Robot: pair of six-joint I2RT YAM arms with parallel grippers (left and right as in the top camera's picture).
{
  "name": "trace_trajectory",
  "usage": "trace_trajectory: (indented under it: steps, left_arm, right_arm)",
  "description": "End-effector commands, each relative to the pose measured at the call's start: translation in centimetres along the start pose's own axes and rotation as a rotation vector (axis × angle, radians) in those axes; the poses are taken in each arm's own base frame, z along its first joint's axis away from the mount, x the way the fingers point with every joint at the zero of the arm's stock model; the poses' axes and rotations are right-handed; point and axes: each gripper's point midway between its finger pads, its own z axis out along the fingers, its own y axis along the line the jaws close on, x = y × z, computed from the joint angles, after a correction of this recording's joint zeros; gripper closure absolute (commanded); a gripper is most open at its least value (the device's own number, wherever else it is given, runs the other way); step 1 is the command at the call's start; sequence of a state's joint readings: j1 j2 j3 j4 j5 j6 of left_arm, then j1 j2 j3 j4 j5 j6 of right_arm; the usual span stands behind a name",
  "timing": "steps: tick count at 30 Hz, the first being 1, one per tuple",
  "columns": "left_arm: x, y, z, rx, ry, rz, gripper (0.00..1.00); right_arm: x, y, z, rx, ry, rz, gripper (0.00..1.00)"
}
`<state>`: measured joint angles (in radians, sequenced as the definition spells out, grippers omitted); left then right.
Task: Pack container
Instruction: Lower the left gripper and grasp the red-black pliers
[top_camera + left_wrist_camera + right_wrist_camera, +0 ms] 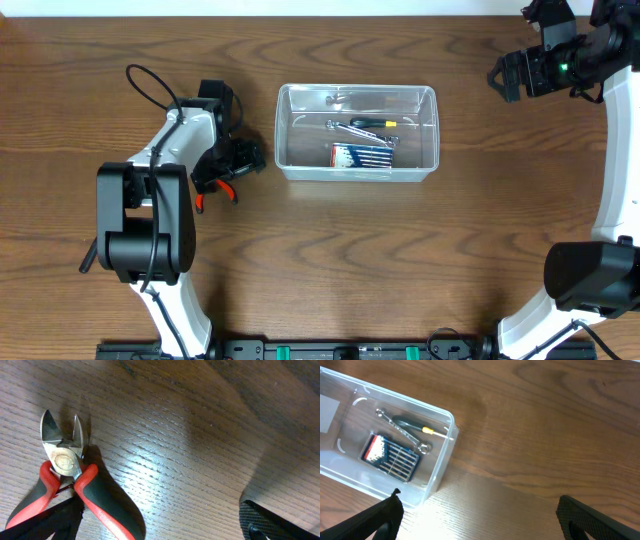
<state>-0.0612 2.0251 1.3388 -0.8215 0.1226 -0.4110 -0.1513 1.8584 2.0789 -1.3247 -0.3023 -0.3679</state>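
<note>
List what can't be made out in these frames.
- Diagonal cutters: handle ends cut off by the left wrist view's bottom edge; overhead, the left gripper covers most of them.
- Container: far end runs off the right wrist view's left edge.
- Blue-and-red pack: print too small in both views that show it.

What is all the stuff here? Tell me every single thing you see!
container: one, clear, middle of table
wrench: one, silver, in container
screwdriver: one, dark and yellow, in container
tool pack: one, blue and red, in container
cutters: one, red-and-black handles, on table left of container
table: one, brown wood
left claw: one, black, open, at the cutters
right claw: one, black, open, right of container
</note>
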Motion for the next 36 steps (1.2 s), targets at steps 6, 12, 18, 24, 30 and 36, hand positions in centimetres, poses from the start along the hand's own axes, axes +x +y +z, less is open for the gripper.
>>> trace_trajectory:
  steps: [6,12,18,24,30,36]
  left_arm:
    - [1.74,1.05,2.09,-0.027,0.046,0.004,0.17]
    - [1.77,1.06,2.09,-0.027,0.047,0.004,0.37]
    - [1.78,1.06,2.09,-0.027,0.047,0.004,0.5]
    - [1.77,1.06,2.09,-0.027,0.047,0.004,0.62]
    - [1.77,1.06,2.09,-0.027,0.047,0.004,0.74]
    - [1.76,1.05,2.09,-0.027,0.047,0.004,0.9]
  right_arm:
    - [0.18,-0.08,0.37,-0.004,0.012,0.021,0.01]
    - [0.18,-0.09,0.38,-0.004,0.012,0.021,0.01]
    - [0.32,-0.01,0.37,-0.007,0.018,0.022,0.01]
    - [0.33,-0.02,0.36,-0.007,0.018,0.022,0.01]
    - [0.34,-0.02,0.37,-0.007,0.018,0.022,0.01]
    - [0.32,-0.03,0.36,-0.007,0.018,0.022,0.01]
